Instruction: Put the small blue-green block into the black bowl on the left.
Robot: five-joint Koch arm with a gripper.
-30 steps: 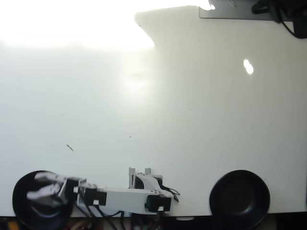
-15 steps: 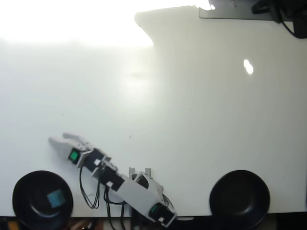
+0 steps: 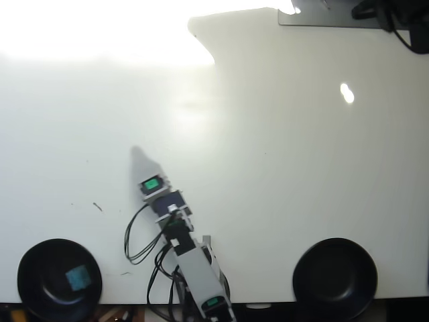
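The small blue-green block (image 3: 78, 276) lies flat inside the black bowl (image 3: 33, 282) at the lower left of the overhead view. My gripper (image 3: 137, 154) is well away from it, up and to the right over the white table. Its white fingers are part open and hold nothing. The arm (image 3: 181, 248) stretches from its base at the bottom edge up and to the left.
A second black bowl (image 3: 334, 277) of the same size sits at the lower right. Black cables (image 3: 137, 245) loop beside the arm. A dark object (image 3: 395, 17) and a grey plate (image 3: 322, 19) lie at the top right. Glare washes out the top left.
The arm has swung from over the left bowl up and to the right. The block was let go and now lies in that bowl. The fingers are still part open.
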